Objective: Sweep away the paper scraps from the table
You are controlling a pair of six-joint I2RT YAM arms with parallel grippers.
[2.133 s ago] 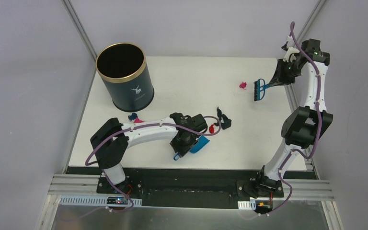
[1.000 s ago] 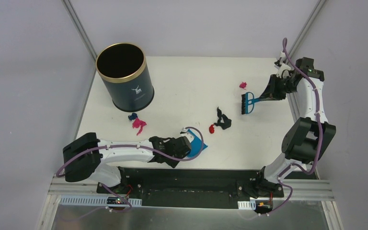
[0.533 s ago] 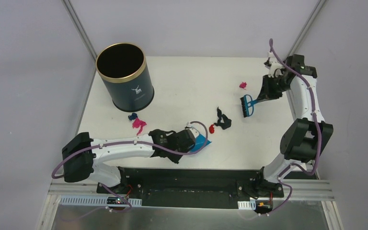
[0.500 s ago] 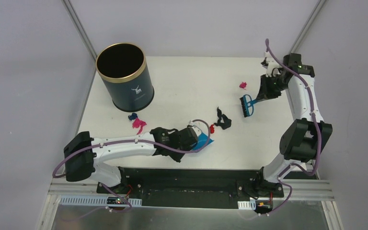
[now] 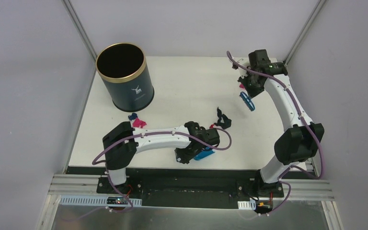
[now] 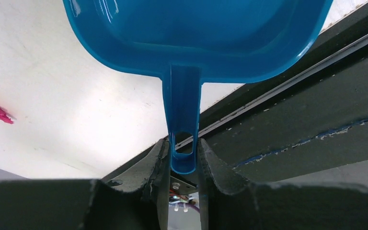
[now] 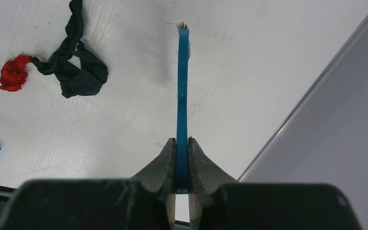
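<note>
- Gripping the dustpan (image 6: 196,28) by its handle tip, the left end effector (image 6: 182,152) is clenched near the tabletop's (image 5: 187,81) front edge.
- A black scrap (image 5: 223,120) and a red scrap (image 5: 212,127) are seen at 1 o'clock of the dustpan; a pink scrap (image 5: 138,123) and a dark-blue scrap (image 5: 132,116) at 5 o'clock of the bin (image 5: 124,76).
- The brush (image 7: 182,81) handle is clamped by the right end effector (image 7: 182,143), at 2 o'clock of the black scrap.
- Scraps could be flicked past the pan or off the front edge by a fast stroke; the pan could be pivoted, being held so far back.
</note>
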